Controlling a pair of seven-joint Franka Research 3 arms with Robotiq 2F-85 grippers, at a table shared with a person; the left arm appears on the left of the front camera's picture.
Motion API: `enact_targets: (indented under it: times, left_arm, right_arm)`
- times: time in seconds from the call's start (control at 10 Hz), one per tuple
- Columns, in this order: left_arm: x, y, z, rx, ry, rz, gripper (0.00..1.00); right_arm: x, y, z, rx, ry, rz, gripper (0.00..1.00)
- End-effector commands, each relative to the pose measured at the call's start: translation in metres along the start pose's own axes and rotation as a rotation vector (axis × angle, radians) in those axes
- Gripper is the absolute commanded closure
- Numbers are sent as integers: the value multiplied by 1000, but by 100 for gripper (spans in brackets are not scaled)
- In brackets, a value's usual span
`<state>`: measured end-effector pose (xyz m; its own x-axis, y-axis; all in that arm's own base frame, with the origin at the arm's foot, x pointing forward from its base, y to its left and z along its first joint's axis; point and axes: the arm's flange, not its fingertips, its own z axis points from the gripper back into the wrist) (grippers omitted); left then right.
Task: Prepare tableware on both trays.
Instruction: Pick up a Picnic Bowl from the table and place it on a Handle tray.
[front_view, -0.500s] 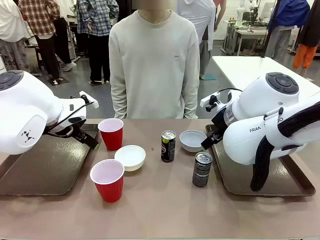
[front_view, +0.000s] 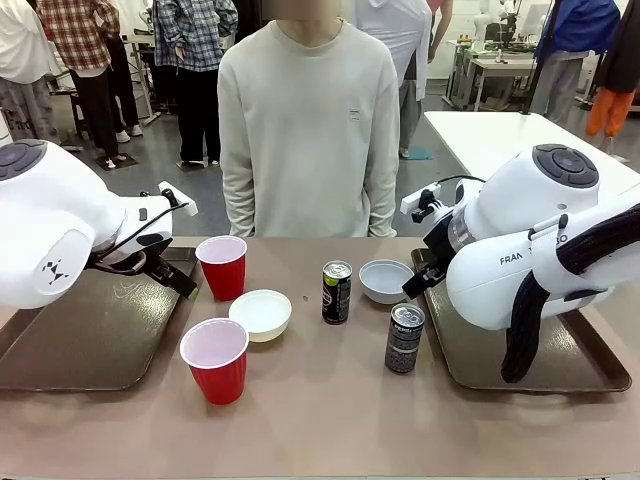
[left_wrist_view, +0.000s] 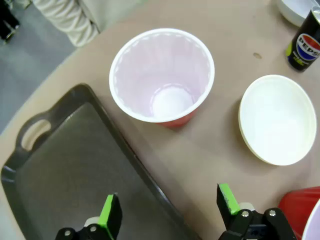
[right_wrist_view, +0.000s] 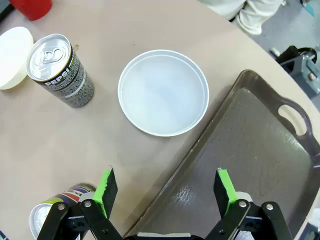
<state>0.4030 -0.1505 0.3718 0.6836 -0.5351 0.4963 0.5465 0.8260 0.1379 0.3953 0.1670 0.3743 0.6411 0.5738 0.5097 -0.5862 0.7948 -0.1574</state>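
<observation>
Left gripper (left_wrist_view: 168, 202) hangs spread wide, nothing between its fingers, right over the rim of the left tray (left_wrist_view: 65, 170). Straight ahead of it a red cup (left_wrist_view: 161, 75) stands upright on the table, just beside that tray. Right gripper (right_wrist_view: 165, 182) gapes empty too, above the edge of the right tray (right_wrist_view: 250, 150), and a white bowl (right_wrist_view: 163, 92) sits on the table dead ahead, a soda can (right_wrist_view: 60, 70) near it.

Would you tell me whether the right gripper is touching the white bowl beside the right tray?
Apart. The right wrist view shows bare table between the open right gripper and the white bowl, which sits ahead of its fingertips.
</observation>
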Motion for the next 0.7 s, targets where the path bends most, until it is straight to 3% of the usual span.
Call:
enact_targets:
  times: [0.0, 0.6]
  left_arm:
    - [0, 0, 0, 0, 0, 0, 0]
    - [0, 0, 0, 0, 0, 0, 0]
  right_arm:
    - [0, 0, 0, 0, 0, 0, 0]
    - [0, 0, 0, 0, 0, 0, 0]
